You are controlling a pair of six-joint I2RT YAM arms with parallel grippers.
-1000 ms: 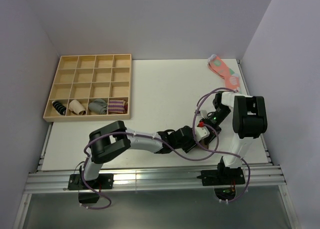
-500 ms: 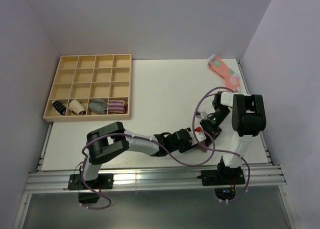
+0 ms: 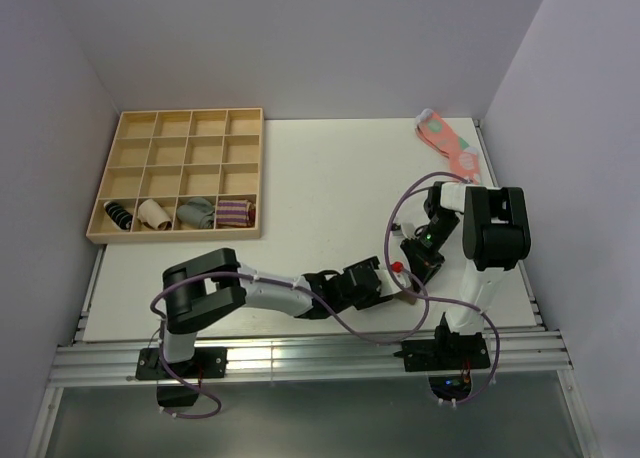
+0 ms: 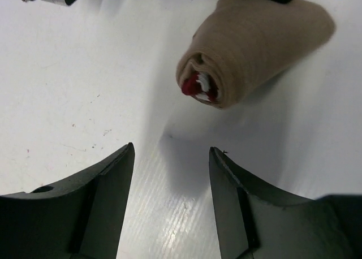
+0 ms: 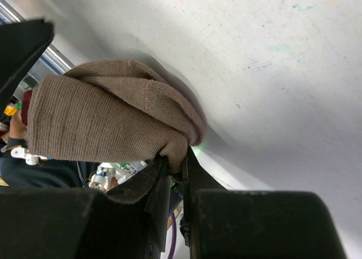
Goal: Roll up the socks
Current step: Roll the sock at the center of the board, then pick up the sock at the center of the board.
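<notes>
The table is seen with a wooden compartment tray set at its far left. Near the front right edge, the left gripper is held spread, just short of the socks and apart from them. The right gripper is pressed together on a fold of their tan outer layer. The socks are rolled into a tan-brown knit cylinder laid on its side, and a dark red and white cuff is tucked inside the spiral at its open end.
</notes>
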